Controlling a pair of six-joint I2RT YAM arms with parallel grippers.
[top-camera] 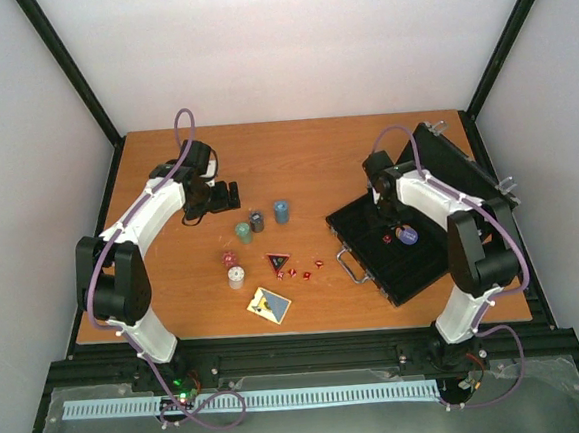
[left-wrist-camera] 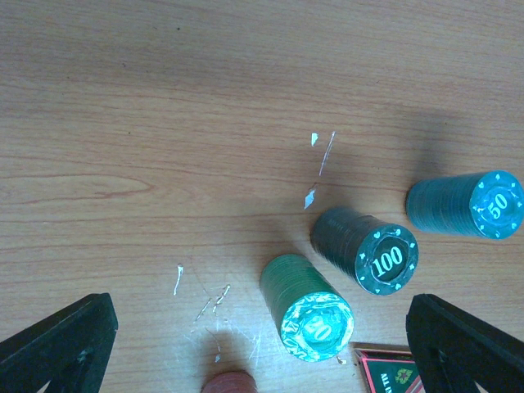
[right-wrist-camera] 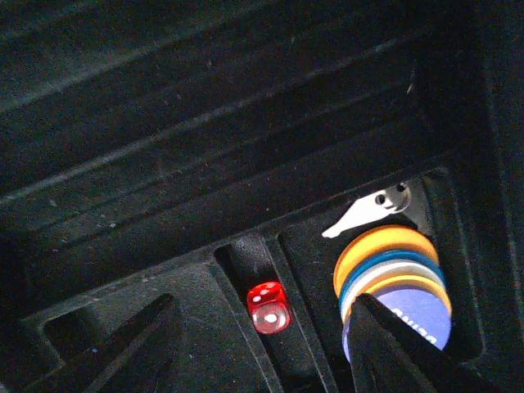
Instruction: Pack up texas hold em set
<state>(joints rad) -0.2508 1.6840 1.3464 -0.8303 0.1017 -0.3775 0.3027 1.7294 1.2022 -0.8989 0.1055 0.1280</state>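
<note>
The black briefcase [top-camera: 418, 256] lies open at the right of the table. My right gripper [top-camera: 388, 224] hangs open over its tray; in the right wrist view [right-wrist-camera: 266, 344] a red die [right-wrist-camera: 268, 307] lies in a narrow slot between the fingers, untouched. Beside it a purple disc [right-wrist-camera: 413, 315] tops several coloured discs in a pocket. My left gripper [top-camera: 226, 196] is open and empty over bare wood. Its view shows a green chip stack [left-wrist-camera: 307, 307], a dark "100" stack [left-wrist-camera: 364, 250] and a teal "50" stack [left-wrist-camera: 467, 205]. More red dice [top-camera: 304, 271] lie mid-table.
A white chip stack [top-camera: 236, 277] and a reddish stack [top-camera: 228, 258] stand left of centre. A card deck [top-camera: 269, 304] lies near the front edge, a small dark triangular card [top-camera: 277, 263] beside the dice. The raised case lid [top-camera: 461, 163] stands at the far right.
</note>
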